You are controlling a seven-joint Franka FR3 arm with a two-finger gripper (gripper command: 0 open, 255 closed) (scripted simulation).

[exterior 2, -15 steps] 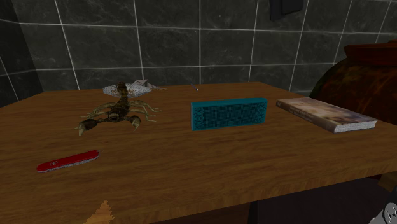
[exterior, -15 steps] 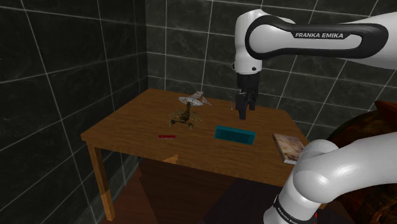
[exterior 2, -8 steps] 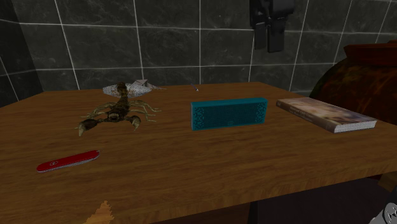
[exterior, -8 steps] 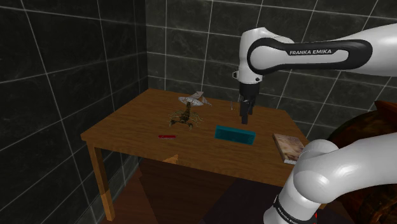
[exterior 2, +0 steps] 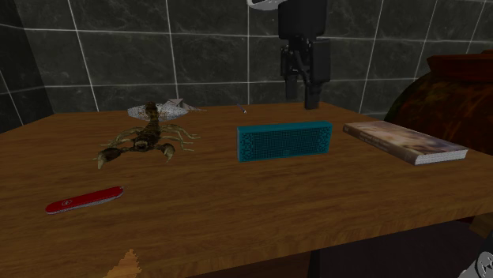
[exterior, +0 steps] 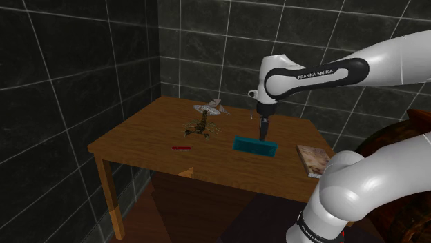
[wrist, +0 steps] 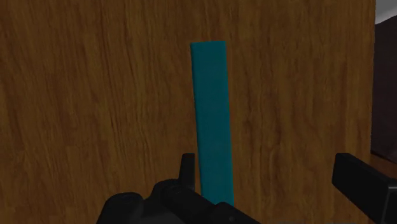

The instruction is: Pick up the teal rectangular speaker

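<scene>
The teal rectangular speaker (exterior: 254, 146) (exterior 2: 284, 141) stands on its long edge near the middle of the wooden table (exterior: 148, 134) (exterior 2: 237, 213). My black gripper (exterior: 263, 131) (exterior 2: 310, 101) hangs a little above and just behind the speaker, pointing down. In the wrist view the gripper (wrist: 273, 184) is open, its fingers wide apart and touching nothing. The speaker (wrist: 212, 114) runs as a narrow teal strip beside one finger (wrist: 186, 168), off the middle of the gap.
A brown scorpion figure (exterior: 199, 128) (exterior 2: 142, 140), a red pocket knife (exterior: 182, 148) (exterior 2: 84, 200) and a silvery crumpled thing (exterior: 211, 108) (exterior 2: 162, 108) lie on the table. A book (exterior: 314, 159) (exterior 2: 403, 142) lies on the speaker's other side. Dark tiled walls stand close behind.
The gripper has come down toward the table and shifted to the second exterior view's left, ending just above the speaker. Nothing on the table has moved.
</scene>
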